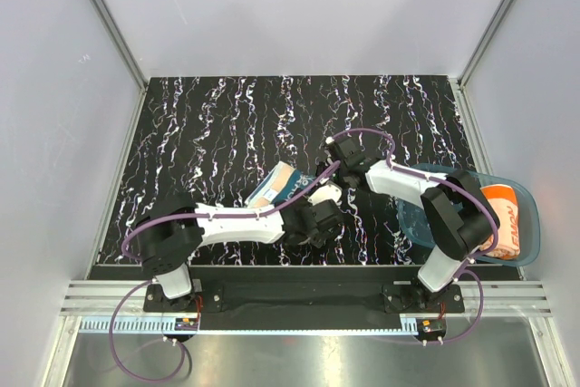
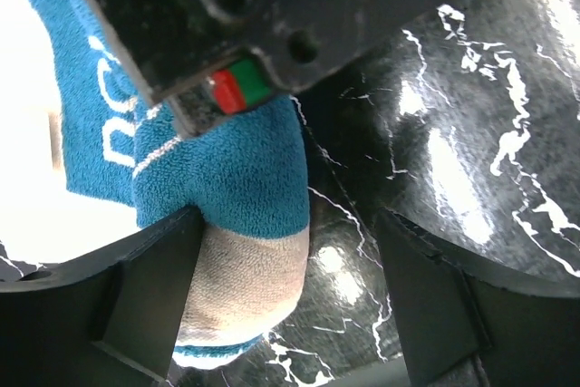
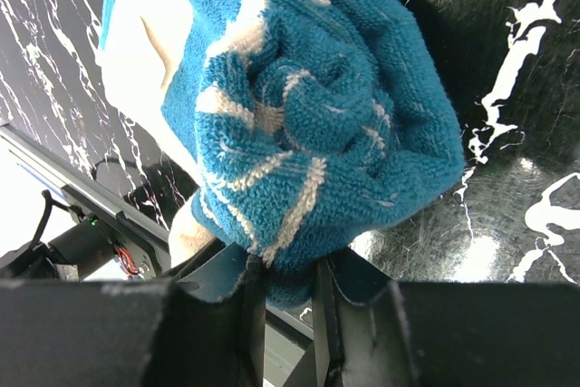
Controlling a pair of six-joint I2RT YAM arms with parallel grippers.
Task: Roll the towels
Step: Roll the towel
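Blue tray (image 1: 533,228): orange towel (image 1: 503,215) | left jaws spread | right jaws pinching teal towel (image 3: 317,133)

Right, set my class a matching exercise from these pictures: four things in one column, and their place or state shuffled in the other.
Column one:
1 teal towel
2 orange towel
3 left gripper
4 right gripper

Column two:
A lying in the blue tray
B jaws standing open
C shut, pinching the teal towel
D partly rolled, on the table

Pairs: 1-D, 2-A, 3-B, 4-C.
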